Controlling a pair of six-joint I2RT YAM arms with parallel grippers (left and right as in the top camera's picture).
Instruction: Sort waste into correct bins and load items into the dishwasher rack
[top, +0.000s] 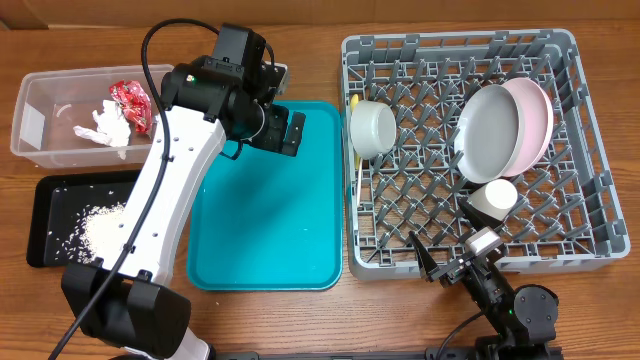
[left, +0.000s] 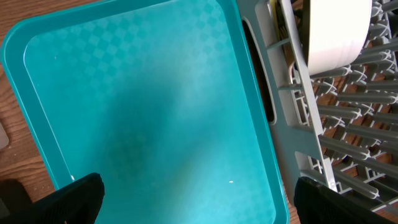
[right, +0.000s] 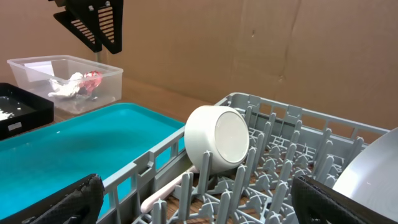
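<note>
The clear tub (top: 40, 120) holds the red-and-silver wrapper (top: 130, 100) and the white tissue (top: 105, 125). Rice (top: 100, 228) lies heaped in the black tray (top: 50, 200). In the grey rack (top: 590, 215) stand the bowl (top: 373, 127), grey plate (top: 488, 132), pink plate (top: 538, 112) and cup (top: 493, 197), while the thin utensil (top: 357, 165) lies along its left wall. My left gripper (top: 285, 130) hangs open over the teal tray (left: 143, 106), nothing between its fingers (left: 81, 196). My right gripper (top: 446, 232) is open at the rack's near edge, facing the bowl (right: 217, 142).
The teal tray (top: 265, 220) lies between the black tray and the rack, bare but for a stray grain. The left arm stretches from the table's front over the black tray's right end. Bare wood surrounds the rack except on the teal tray's side.
</note>
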